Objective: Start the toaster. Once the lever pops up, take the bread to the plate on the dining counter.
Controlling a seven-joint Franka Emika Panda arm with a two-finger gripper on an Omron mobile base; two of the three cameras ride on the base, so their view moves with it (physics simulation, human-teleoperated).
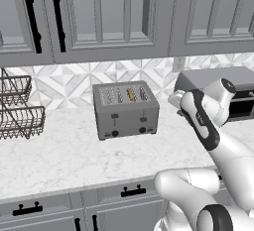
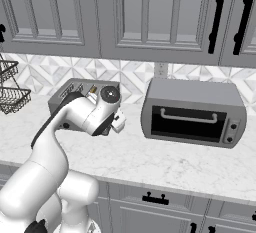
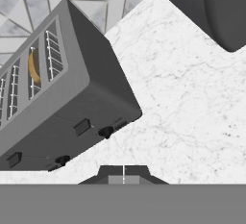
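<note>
Grey toaster (image 1: 126, 110) near worktop (image 1: 59, 155) back edge, levers facing front, bread (image 1: 131, 94) upright in slot, edge frontward, hand (image 3: 124, 174) closed, empty, beside toaster.

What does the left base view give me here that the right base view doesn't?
Left base view: the toaster's front face with both levers and knobs, and the bread plainly in a top slot.
Right base view: the toaster oven's full front with its door handle.
Both: the marble counter, wire baskets, and the arm between the two appliances.
</note>
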